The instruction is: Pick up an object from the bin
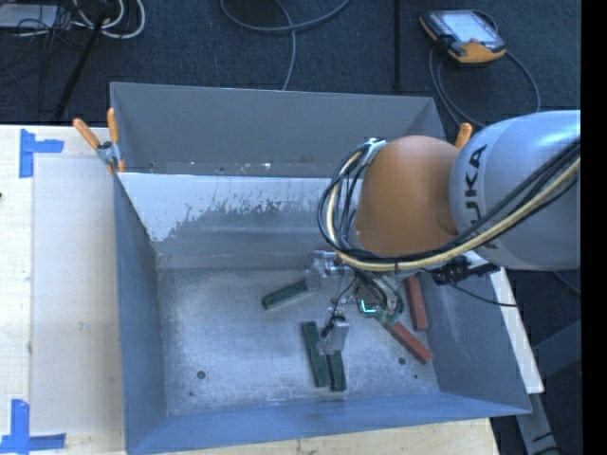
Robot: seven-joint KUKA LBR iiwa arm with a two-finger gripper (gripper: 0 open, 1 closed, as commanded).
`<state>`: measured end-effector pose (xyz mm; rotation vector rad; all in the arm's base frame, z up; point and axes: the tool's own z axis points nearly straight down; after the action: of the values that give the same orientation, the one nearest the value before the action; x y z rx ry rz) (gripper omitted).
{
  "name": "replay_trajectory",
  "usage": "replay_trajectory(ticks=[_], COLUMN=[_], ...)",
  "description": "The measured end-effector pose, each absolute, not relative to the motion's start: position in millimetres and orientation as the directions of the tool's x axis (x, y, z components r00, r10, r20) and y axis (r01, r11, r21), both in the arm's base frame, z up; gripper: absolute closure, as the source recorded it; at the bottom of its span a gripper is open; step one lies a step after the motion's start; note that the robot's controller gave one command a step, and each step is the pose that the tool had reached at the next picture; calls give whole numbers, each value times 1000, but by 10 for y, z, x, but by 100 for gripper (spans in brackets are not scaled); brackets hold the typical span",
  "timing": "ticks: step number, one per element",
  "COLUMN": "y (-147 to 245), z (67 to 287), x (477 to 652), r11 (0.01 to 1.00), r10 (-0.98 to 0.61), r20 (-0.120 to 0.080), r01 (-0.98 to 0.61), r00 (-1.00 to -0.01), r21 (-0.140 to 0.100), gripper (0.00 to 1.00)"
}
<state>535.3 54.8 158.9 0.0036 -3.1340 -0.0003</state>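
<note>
My gripper (334,326) reaches down under the orange wrist cover, right of the middle of the bin floor. Its tip stands just above two dark green bars. One dark green bar (312,351) lies lengthwise toward the front wall, and a second, shorter one (337,369) lies close beside it on the right. A third dark green bar (285,297) lies slanted to the left of the gripper. Two red-brown bars sit to the right, one (416,305) nearly upright in the view and one (411,342) slanted below it.
The arm and its orange cover, with looped cables, hang over the bin's right half and hide the floor beneath them. The bin's sloping walls rise close on the right and front. Bare grey floor stretches to the left.
</note>
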Motion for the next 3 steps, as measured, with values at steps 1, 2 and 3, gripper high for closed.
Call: replay_trajectory(ticks=[1,2,3], y=[546,566,641], z=[1616,1349,887], x=[5370,5594,5841], r11=[1000,998,991], r10=[-1,60,136], r20=[2,-8,-1], r01=[-1,60,136], r00=[-1000,-998,-991], r21=[0,2,-1], gripper=[0,0,0])
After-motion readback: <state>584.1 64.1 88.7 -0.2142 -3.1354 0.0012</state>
